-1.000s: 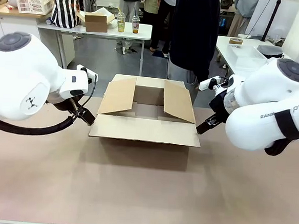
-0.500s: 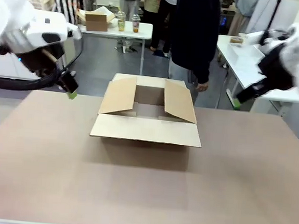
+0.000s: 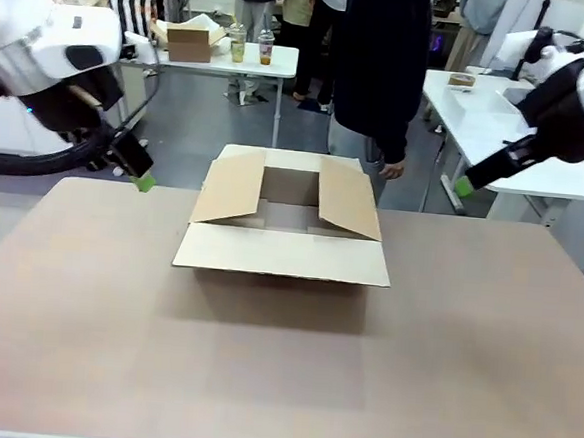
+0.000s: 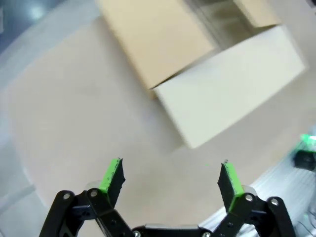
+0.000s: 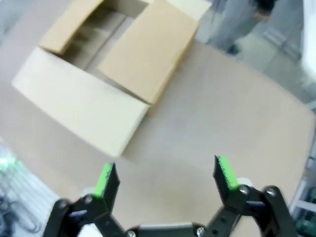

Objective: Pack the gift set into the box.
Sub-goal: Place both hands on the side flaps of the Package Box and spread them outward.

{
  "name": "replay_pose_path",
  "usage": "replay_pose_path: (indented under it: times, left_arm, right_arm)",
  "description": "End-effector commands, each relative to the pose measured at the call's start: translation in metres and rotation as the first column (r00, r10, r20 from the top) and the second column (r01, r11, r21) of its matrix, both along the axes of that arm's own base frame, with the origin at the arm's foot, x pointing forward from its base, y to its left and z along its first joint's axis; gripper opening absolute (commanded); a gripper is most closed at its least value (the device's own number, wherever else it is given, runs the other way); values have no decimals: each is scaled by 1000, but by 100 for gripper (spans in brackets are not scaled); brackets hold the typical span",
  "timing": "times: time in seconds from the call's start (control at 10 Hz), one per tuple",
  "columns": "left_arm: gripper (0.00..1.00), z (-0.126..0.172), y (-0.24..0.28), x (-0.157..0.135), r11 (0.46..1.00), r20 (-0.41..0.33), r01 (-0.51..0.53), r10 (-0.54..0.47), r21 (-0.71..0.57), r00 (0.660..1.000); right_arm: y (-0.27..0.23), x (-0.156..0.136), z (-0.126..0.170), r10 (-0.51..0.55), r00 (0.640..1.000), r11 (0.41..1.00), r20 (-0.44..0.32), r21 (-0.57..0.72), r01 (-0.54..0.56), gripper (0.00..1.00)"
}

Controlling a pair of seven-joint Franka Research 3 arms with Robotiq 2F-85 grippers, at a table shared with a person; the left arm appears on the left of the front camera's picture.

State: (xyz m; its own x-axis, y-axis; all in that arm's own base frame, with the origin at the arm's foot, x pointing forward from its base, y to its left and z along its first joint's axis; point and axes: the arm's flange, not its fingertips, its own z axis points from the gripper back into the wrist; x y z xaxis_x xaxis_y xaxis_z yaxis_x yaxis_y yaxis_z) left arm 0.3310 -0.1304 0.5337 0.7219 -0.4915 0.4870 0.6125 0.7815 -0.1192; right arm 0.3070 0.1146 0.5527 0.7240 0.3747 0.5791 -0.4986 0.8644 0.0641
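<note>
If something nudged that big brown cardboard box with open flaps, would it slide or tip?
Probably slide: the large brown corrugated cardboard box sits low and wide on the flat tabletop. Its raised side flaps would likely flex if pushed.

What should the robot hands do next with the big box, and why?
Probably draw both grippers up and away from the box, leaving it open. The box's side flaps already lean in over the opening, the near flap sticks out from the rim above the table, and the right gripper, like the left, hangs open and empty. The inside of the box looks empty.
</note>
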Motion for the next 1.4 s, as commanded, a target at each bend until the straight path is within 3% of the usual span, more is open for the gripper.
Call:
replay_pose_path:
  times: [0.0,0.1,0.2,0.3,0.4,0.5,0.6,0.7,1.3]
  left_arm:
    - [100,3,47,-2,871,-87,170,-235,-462,968]
    - [100,0,66,-1,764,-91,178,-296,-620,951]
    - [100,-6,82,1,664,-121,145,-338,-734,933]
    - [100,-14,98,3,547,-118,106,-359,-831,926]
    - [100,-26,113,5,426,-123,40,-347,-904,930]
    - [100,-35,117,7,348,-121,3,-334,-938,935]
    - [100,-41,115,12,417,-214,-85,-272,-905,938]
    - [100,-16,119,-6,520,-16,157,-313,-840,950]
    - [100,-16,119,-6,520,-16,157,-313,-840,950]
  right_arm:
    - [-27,1,-3,-62,932,858,-358,458,234,100]
    - [-45,2,-6,-24,870,747,-492,570,343,100]
    - [-64,2,-10,27,835,618,-549,666,417,100]
    - [-87,-1,-18,54,825,484,-562,737,471,100]
    - [-112,-8,-29,27,848,306,-530,811,498,100]
    - [-128,-11,-42,-16,850,212,-527,829,518,100]
    - [-132,-10,-49,-70,838,195,-542,816,544,100]
    - [-120,2,-18,57,882,629,-469,703,333,100]
    - [-120,2,-18,57,882,629,-469,703,333,100]
